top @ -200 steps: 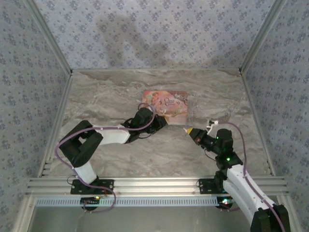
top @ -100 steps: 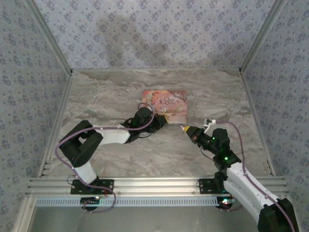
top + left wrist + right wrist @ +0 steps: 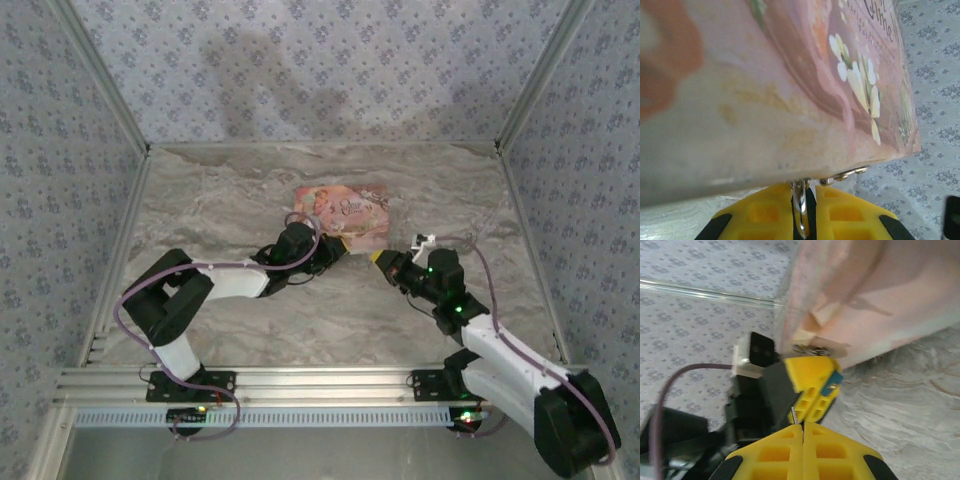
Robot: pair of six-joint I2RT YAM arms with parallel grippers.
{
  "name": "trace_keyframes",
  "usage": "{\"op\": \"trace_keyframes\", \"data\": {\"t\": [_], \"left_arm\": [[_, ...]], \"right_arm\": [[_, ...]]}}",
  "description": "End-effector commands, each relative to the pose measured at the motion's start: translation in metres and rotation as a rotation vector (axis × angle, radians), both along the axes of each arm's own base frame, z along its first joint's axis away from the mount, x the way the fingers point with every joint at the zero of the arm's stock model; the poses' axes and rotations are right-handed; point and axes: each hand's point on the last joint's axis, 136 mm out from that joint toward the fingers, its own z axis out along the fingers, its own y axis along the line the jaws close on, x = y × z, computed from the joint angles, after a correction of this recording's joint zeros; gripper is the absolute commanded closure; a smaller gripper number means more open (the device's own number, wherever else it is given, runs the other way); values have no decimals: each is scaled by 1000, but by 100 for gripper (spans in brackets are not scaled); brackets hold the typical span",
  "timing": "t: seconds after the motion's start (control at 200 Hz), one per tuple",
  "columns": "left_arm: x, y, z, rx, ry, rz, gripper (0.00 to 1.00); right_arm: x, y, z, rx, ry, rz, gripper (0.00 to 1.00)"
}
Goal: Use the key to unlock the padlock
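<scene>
My left gripper (image 3: 338, 250) sits at the front edge of the pink illustrated box (image 3: 343, 215), shut on the padlock. From the right wrist, the padlock (image 3: 833, 382) is a small teal block pinched between the left gripper's yellow fingers (image 3: 812, 377). In the left wrist view its shiny metal part (image 3: 801, 202) stands in the narrow gap of the left gripper (image 3: 807, 192), just under the box's latch (image 3: 850, 174). My right gripper (image 3: 380, 258) is shut on the key (image 3: 793, 416), a thin silvery sliver poking from its fingertips (image 3: 802, 427) a short way from the padlock.
The pink box (image 3: 790, 85) lies flat on the marble table (image 3: 230, 200), close above both grippers. Patterned walls (image 3: 320, 60) enclose the table on three sides. An aluminium rail (image 3: 320, 385) runs along the near edge by the arm bases.
My right gripper with the key has moved left and slightly away from the base, closing in on the left gripper and the padlock. The left arm has stayed put.
</scene>
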Motion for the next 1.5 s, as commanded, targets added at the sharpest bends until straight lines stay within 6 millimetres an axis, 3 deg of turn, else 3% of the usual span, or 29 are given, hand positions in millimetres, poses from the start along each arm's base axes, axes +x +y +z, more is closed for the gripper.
{"op": "trace_keyframes", "data": {"t": [0.0,0.375,0.735,1.494], "left_arm": [[1,-10,31,-105,-53,-26,92],[0,-12,33,-133,-55,-25,92],[0,-12,34,-146,-57,-22,92],[-1,-14,31,-156,-49,-21,92]], "right_arm": [[4,8,5,27,-40,3,100],[12,16,-17,15,3,-16,100],[15,23,-23,23,24,-11,100],[21,29,-20,44,7,-14,100]]}}
